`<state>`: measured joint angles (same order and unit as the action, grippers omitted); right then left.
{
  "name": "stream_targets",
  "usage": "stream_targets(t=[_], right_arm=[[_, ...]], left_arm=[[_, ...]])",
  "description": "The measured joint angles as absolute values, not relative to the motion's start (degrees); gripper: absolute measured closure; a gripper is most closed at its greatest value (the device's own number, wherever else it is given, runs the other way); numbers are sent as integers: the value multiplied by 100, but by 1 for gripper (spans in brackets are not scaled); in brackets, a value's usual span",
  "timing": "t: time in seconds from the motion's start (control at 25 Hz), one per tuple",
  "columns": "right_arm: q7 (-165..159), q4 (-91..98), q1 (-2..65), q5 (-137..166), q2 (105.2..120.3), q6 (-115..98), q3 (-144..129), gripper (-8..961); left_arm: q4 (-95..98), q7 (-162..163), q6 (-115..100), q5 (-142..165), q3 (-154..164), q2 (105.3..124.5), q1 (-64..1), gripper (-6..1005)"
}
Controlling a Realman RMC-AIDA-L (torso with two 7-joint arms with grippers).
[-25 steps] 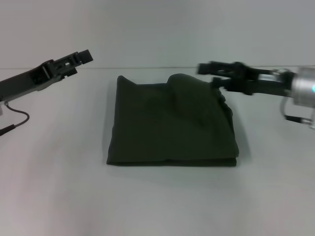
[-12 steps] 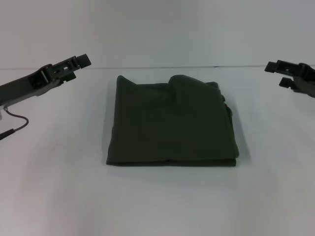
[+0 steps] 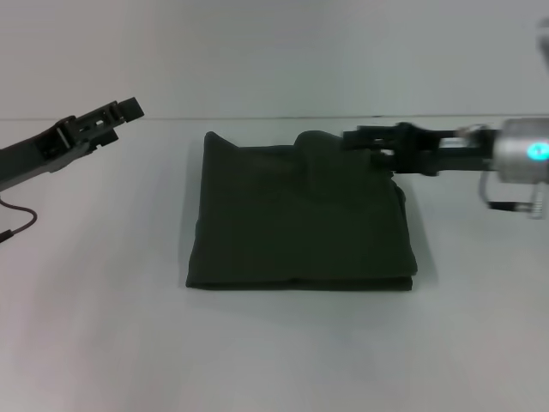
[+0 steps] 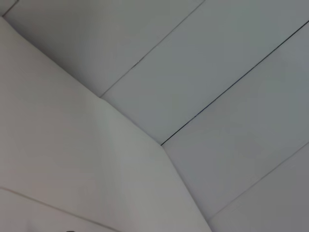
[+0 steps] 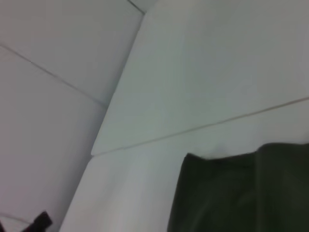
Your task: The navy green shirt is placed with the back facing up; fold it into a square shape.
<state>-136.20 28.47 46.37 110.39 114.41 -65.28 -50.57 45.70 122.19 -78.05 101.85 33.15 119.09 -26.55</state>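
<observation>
Olive-green cloth, the navy green shirt (image 3: 300,215), lies folded into a near-square block in the middle of the white table (image 3: 283,352), plain side up, with layered edges showing along its near side and a raised hump at its far edge. The right gripper (image 3: 364,144) reaches in from the right and hangs over that far right corner of the shirt, its tip just beside the hump; its two dark fingers (image 3: 360,136) stand a little apart with pale table showing between them, and no cloth is pinched in that gap, so it reads as released. Whether the lower finger touches the fabric cannot be told. The left gripper (image 3: 129,109) is held up to the left of the shirt, well apart from it and level with its far edge; its fingers are parted. In the right wrist view the shirt (image 5: 241,193) fills the lower right corner, with its far corner sharp against the white table (image 5: 125,193) and the wall panels beyond. The left wrist view shows only pale wall panels (image 4: 203,87) and their seams.
</observation>
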Motion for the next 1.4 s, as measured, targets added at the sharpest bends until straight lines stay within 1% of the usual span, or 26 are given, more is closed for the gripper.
stream_targets(t=[0.12, 0.2, 0.28, 0.32, 0.36, 0.44, 0.48, 0.52, 0.6, 0.68, 0.72, 0.8, 0.92, 1.0, 1.12, 1.24, 1.28, 1.36, 1.4], right_arm=[[-13558, 2785, 4827, 11188, 11729, -6029, -5202, 96], [-13521, 2731, 4868, 11231, 11883, -5483, -5373, 97], [-13564, 2612, 4911, 11302, 11960, -4833, -5673, 97], [-13618, 2530, 4938, 11364, 11965, -4574, -5809, 97], [-13689, 2458, 4961, 11430, 11966, -4325, -5924, 97], [-13948, 2407, 4911, 11697, 11893, -3879, -5996, 97], [-13948, 2407, 4911, 11697, 11893, -3879, -5996, 97], [-14064, 2411, 4862, 11798, 11835, -3812, -5977, 97], [-14303, 2428, 4743, 11914, 11667, -3809, -5932, 97], [-14488, 2704, 4499, 11896, 11487, -4186, -5856, 96], [-14522, 2977, 4326, 11838, 11429, -4475, -5780, 96], [-14454, 3795, 3907, 11606, 11421, -5093, -5548, 96], [-13818, 4971, 3297, 10774, 11534, -6245, -5061, 96], [-13299, 5172, 3108, 10117, 11538, -7016, -4670, 96], [-12568, 4778, 2870, 9252, 11480, -8453, -3951, 96], [-12093, 4242, 2666, 9003, 11441, -9333, -3437, 97], [-12009, 4136, 2587, 8999, 11450, -9442, -3354, 97], [-11873, 3979, 2449, 8997, 11484, -9514, -3252, 97], [-11816, 3915, 2404, 8997, 11493, -9498, -3232, 97]], left_arm=[[4570, 12217, -7808, 10178, 3267, 11909, -2652, 51], [4563, 12217, -7807, 10176, 3248, 11909, -2651, 51], [4562, 12217, -7803, 10174, 3238, 11912, -2652, 51], [4562, 12217, -7792, 10173, 3234, 11914, -2652, 51], [4561, 12217, -7784, 10173, 3231, 11915, -2652, 50], [4561, 12213, -7757, 10172, 3228, 11917, -2654, 50], [4561, 12211, -7750, 10172, 3226, 11917, -2656, 50], [4561, 12209, -7749, 10172, 3226, 11916, -2658, 50], [4561, 12208, -7744, 10173, 3213, 11913, -2660, 50], [4561, 12207, -7732, 10172, 3187, 11909, -2661, 50], [4561, 12207, -7717, 10173, 3174, 11909, -2661, 51], [4563, 12207, -7697, 10168, 3172, 11909, -2662, 51], [4564, 12220, -7704, 10185, 3178, 11904, -2664, 51], [4563, 12251, -7782, 10229, 3195, 11902, -2644, 51], [4565, 12470, -8033, 10513, 3203, 11888, -2604, 51], [4567, 13346, -8476, 11530, 3223, 11832, -2671, 50], [4563, 13571, -8590, 11771, 3224, 11829, -2688, 50], [4524, 13999, -8803, 12172, 3229, 11867, -2692, 50], [4497, 14123, -8823, 12227, 3229, 11932, -2664, 50]])
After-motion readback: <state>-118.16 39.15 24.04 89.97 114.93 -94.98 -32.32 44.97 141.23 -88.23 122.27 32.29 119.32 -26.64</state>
